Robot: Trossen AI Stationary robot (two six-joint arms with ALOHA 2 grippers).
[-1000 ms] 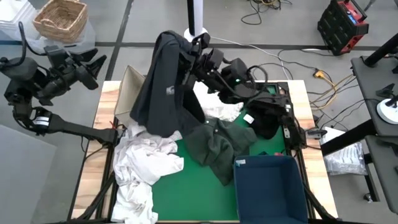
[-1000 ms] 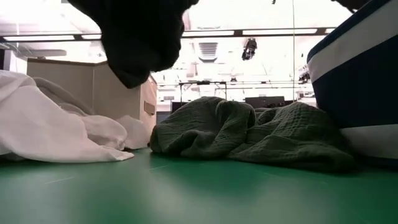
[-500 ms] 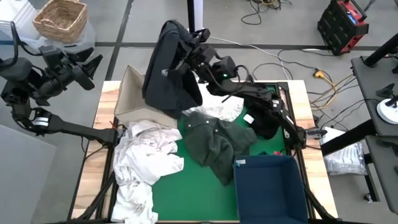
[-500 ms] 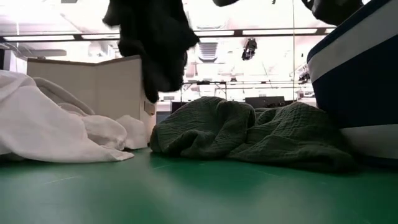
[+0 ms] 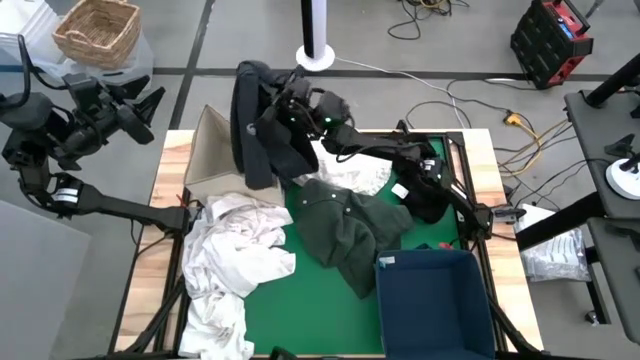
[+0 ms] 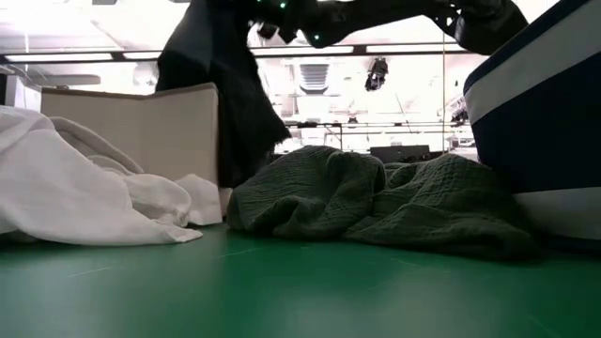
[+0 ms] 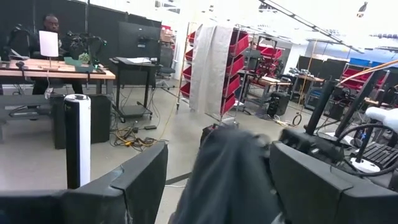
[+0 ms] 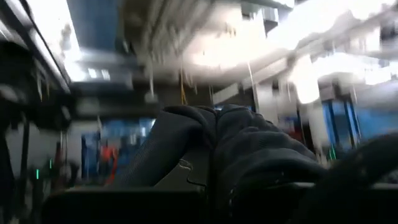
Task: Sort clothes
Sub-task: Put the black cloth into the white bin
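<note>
The right hand [image 5: 272,100], clamped shut on a dark charcoal fabric garment [image 5: 258,125], dangles it upper centre over the open beige cardboard box [image 5: 205,150]. Next: lower, release. Left hand [image 5: 150,100] waits wide, upper left.

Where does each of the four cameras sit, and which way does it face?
High view: overhead, straight down on the table; both arms show, right gripper shut on the dark garment.
Low view: table height, level across the green mat; right arm overhead.
Left wrist view: off the table's left, faces the room; open left gripper frames the garment.
Right wrist view: upward past the garment.
All four share the dark garment.
</note>
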